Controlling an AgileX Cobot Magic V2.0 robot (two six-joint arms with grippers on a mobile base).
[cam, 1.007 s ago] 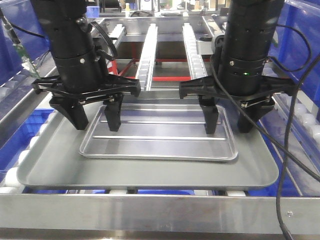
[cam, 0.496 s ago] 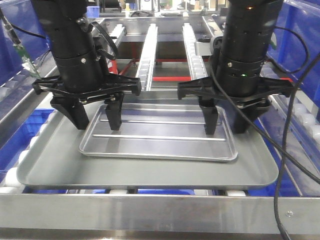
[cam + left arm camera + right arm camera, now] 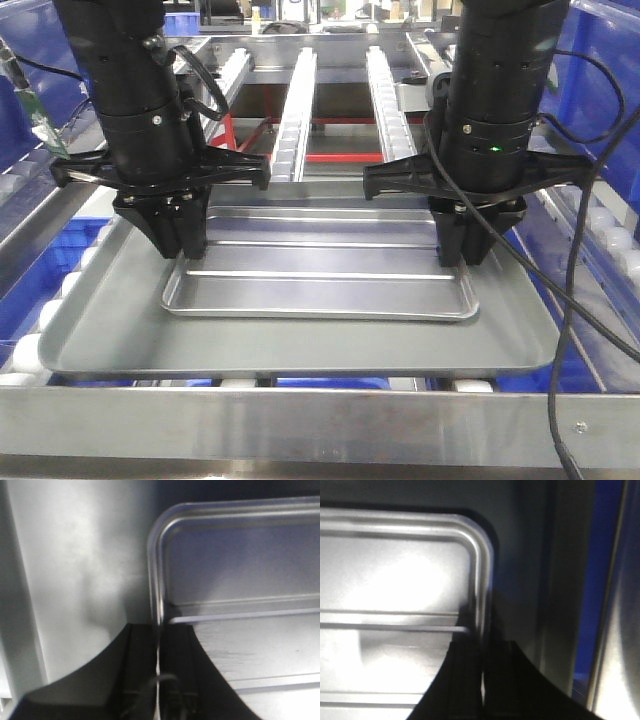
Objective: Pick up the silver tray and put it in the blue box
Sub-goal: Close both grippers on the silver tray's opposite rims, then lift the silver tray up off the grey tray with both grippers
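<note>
The silver tray (image 3: 320, 272), shallow with two long ridges, lies inside a larger dull-grey tray (image 3: 300, 345). My left gripper (image 3: 183, 245) is shut on the silver tray's left rim, and the wrist view shows the rim (image 3: 156, 580) running between the dark fingers (image 3: 142, 660). On the opposite side my right gripper (image 3: 460, 250) is shut on the right rim (image 3: 482, 580). Both rims are pinched edge-on. Blue box walls rise at the far right (image 3: 610, 70) and far left (image 3: 25, 95); I cannot tell which is the task's.
The grey tray rests on a roller conveyor with white rollers (image 3: 25, 350) along its sides. Two roller rails (image 3: 295, 110) run away behind the trays. A metal frame bar (image 3: 320, 425) crosses the front. Black cables (image 3: 570, 330) hang at the right. More blue plastic (image 3: 55, 240) shows below the conveyor.
Both grippers stood open astride the silver tray's side rims a second ago. Both have since closed onto those rims. The tray itself has barely shifted.
</note>
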